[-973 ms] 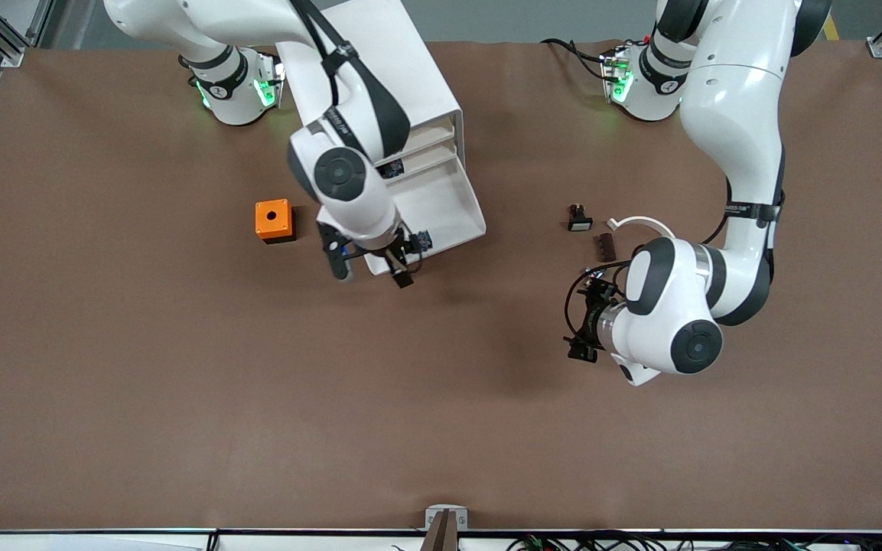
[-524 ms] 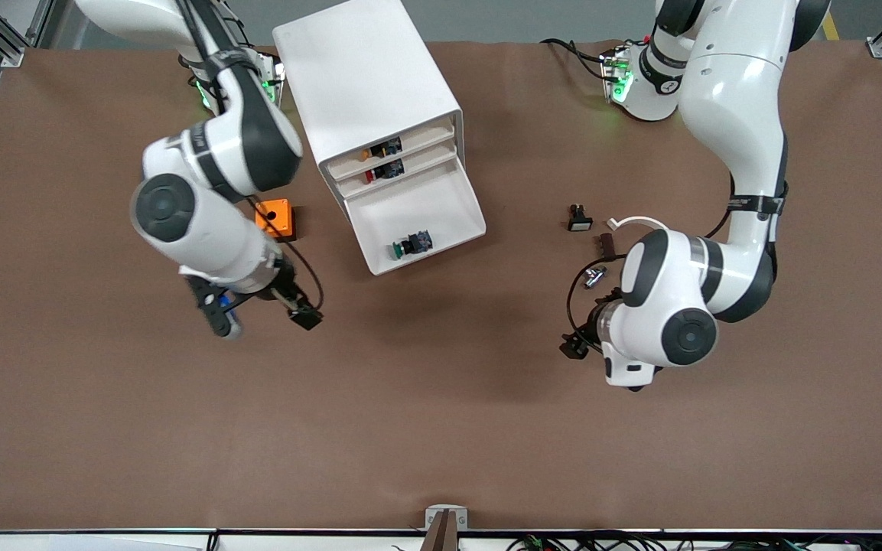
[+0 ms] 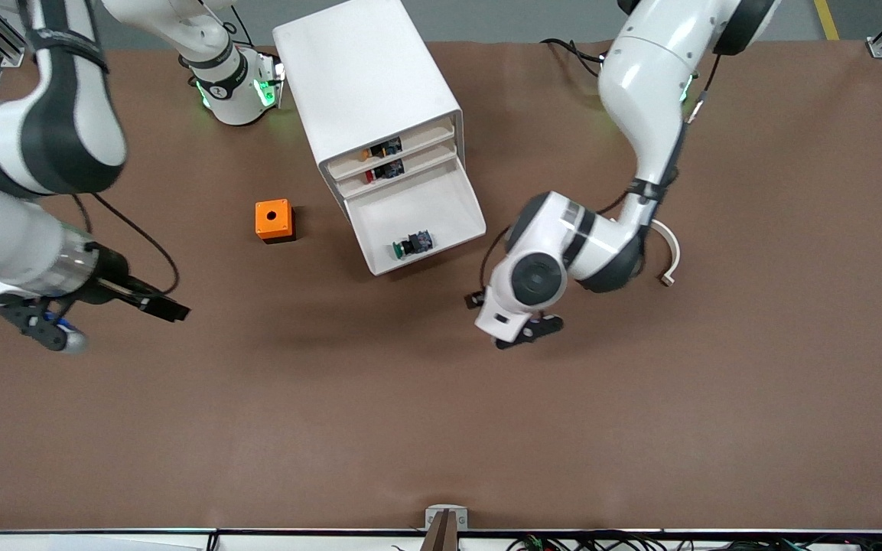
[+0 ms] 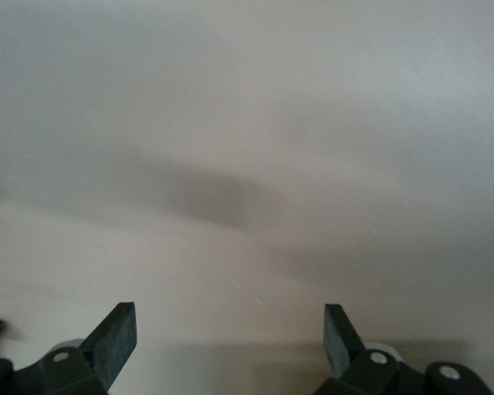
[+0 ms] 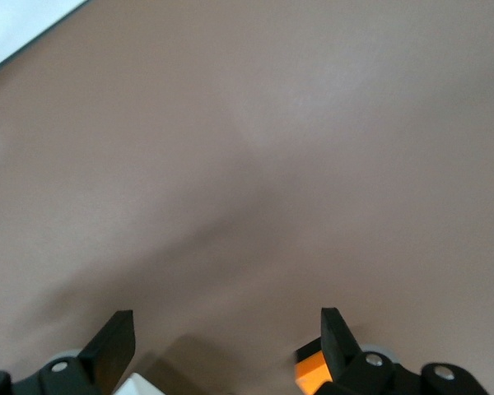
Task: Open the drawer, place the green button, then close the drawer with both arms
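The button (image 3: 411, 245) lies in the open drawer (image 3: 418, 222). I judge the drawer light and slippery; push its front edge. Both hands, left (image 4: 230, 350) and right (image 5: 226, 350), are wide open and empty.

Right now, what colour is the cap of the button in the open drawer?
Green; the button shows best in the front view.
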You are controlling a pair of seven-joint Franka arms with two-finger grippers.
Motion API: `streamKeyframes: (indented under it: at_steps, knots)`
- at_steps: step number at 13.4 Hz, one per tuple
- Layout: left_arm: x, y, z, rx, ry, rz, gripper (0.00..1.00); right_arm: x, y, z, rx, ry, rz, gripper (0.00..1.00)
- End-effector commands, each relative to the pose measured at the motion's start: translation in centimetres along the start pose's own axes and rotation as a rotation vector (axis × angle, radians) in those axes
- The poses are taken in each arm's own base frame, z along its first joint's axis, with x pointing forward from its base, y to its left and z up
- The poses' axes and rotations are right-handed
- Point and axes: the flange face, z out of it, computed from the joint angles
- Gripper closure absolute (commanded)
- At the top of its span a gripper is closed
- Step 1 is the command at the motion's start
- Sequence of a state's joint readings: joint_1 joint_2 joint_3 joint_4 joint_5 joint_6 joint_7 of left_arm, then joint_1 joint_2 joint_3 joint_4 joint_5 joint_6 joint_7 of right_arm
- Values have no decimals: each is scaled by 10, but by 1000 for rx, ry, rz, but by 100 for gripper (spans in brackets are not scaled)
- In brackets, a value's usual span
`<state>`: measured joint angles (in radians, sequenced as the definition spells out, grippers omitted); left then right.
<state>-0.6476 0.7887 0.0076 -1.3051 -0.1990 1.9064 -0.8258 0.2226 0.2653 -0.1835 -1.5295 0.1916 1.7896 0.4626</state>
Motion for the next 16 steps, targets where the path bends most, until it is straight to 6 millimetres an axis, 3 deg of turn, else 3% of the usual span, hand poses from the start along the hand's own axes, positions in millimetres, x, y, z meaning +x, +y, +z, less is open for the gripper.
streamKeyframes:
  at_steps: [1, 4, 7, 9, 14, 16]
  knots:
    - [-23, 18, 20, 4, 20, 54, 0, -3, 40, -39, -8, 9, -93, 0]
    - [-47, 37, 36, 2, 27, 73, 0, -10, 77, -80, -78, 49, -205, 0]
    - [-75, 54, 42, 0, 10, 52, 0, -18, 99, -104, -65, 44, -300, 0]
    - [-93, 61, 54, 8, -18, 61, 0, -30, 94, -106, -134, 23, -319, 0]
    - [-141, 74, 78, 14, -111, 53, 0, -35, 92, -109, -130, 22, -385, 0]
    - [-161, 78, 86, 30, -141, 46, 0, -44, 101, -113, -123, 57, -378, 0]
